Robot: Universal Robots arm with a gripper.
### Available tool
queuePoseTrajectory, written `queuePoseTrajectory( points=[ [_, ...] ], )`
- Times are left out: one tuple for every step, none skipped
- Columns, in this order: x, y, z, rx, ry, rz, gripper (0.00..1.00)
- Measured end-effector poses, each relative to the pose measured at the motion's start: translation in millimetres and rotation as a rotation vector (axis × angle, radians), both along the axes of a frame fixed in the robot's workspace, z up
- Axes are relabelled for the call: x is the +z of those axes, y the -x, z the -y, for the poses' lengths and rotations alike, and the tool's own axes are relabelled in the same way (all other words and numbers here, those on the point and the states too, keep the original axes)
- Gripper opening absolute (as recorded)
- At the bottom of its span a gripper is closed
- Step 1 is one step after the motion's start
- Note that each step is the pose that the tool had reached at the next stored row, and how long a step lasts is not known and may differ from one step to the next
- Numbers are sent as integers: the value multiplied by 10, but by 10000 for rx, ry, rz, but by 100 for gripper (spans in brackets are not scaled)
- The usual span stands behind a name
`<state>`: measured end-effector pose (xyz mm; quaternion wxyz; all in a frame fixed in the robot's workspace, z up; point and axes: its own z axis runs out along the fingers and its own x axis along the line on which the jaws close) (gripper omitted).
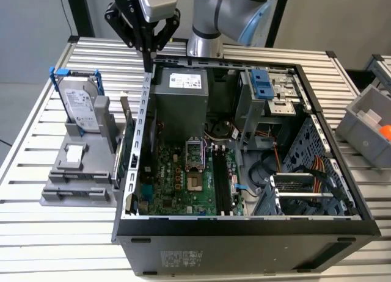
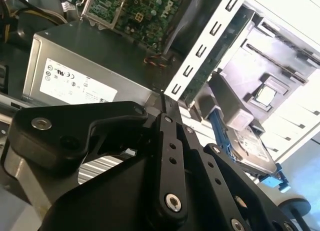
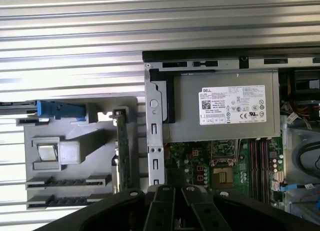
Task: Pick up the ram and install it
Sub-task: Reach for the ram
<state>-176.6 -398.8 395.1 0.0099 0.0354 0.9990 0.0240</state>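
Observation:
A thin dark green expansion card stands on edge in a grey holder [image 1: 76, 172], just outside the open computer case's wall on the exterior view's left. In both wrist views the card [image 3: 121, 151] [image 2: 218, 58] runs alongside that wall. My gripper [image 1: 148, 61] hangs above the case's back corner, well above the card and apart from it. Its black fingers [image 3: 165, 203] meet at a point, shut on nothing. The long black memory slots [image 1: 220, 184] [image 3: 257, 161] lie on the green motherboard [image 1: 177, 178] inside the case.
A silver hard drive [image 1: 81, 105] with blue clips stands upright in the grey holder. The grey power supply [image 1: 180, 99] [image 3: 225, 108] sits at the case's back. Drive cages and cables [image 1: 293, 166] crowd the case on the exterior view's right. A grey bin [image 1: 369, 120] stands further right.

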Motion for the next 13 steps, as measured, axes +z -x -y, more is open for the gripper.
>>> queuePoseTrajectory(
  points=[
    [0,11,0,0,0,0,0],
    [0,23,0,0,0,1,0],
    [0,36,0,-1,0,0,0],
    [0,48,0,0,1,0,0],
    [0,63,0,-1,0,0,0],
    [0,75,0,0,0,0,0],
    [0,88,0,-1,1,0,0],
    [0,100,0,-1,-1,1,0],
    [0,112,0,-1,0,0,0],
    [0,123,0,0,0,0,0],
    [0,134,0,0,0,0,0],
    [0,147,0,0,0,0,0],
    [0,159,0,0,0,0,0]
  ],
)
